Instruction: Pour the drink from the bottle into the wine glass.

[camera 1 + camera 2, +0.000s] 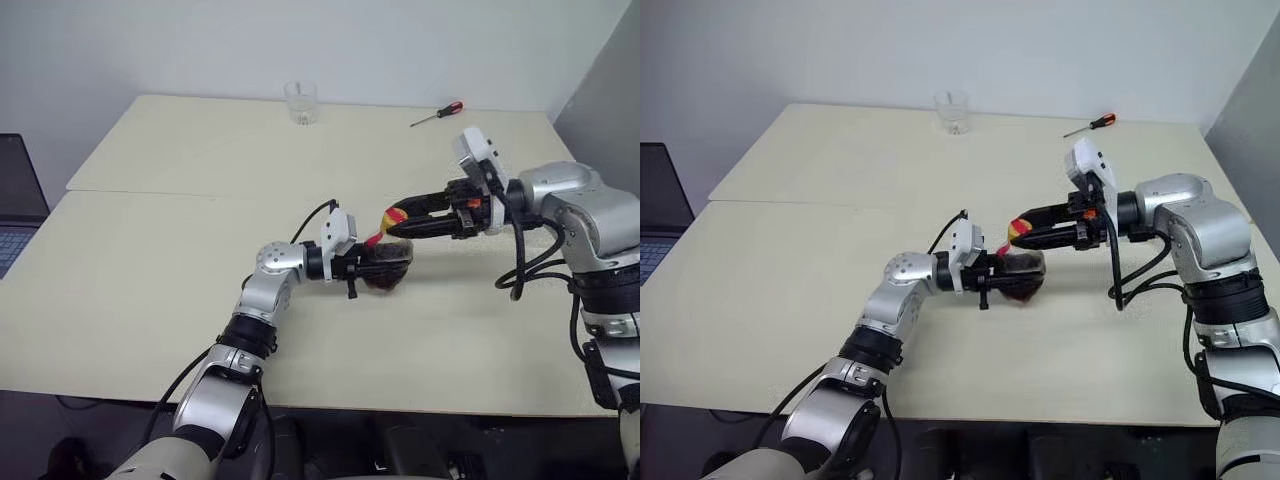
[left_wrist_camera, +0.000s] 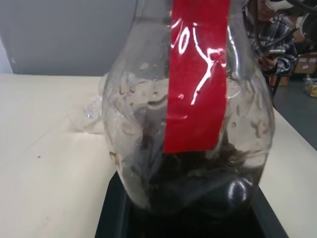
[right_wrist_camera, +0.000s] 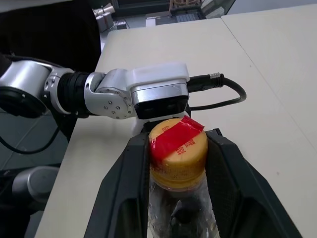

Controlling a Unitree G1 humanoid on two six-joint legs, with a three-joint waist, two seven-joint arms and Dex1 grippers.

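Bottle [image 1: 385, 268] sits low over the middle of the counter [image 1: 200, 250], its round belly clamped in the closed left tool [image 1: 362, 266]; the right tool [image 1: 408, 222] straddles the yellow-and-red cap [image 3: 177, 149], fingers just beside it on both sides, whether pressing I cannot tell; the dark drink [image 2: 198, 183] fills only the bottom, so it should be light; thin clear plastic will likely give under squeeze and feel slick; hold the belly firmly, twist at the cap; the tumbler [image 1: 301, 102] and screwdriver [image 1: 437, 113] lie well apart at the far edge.
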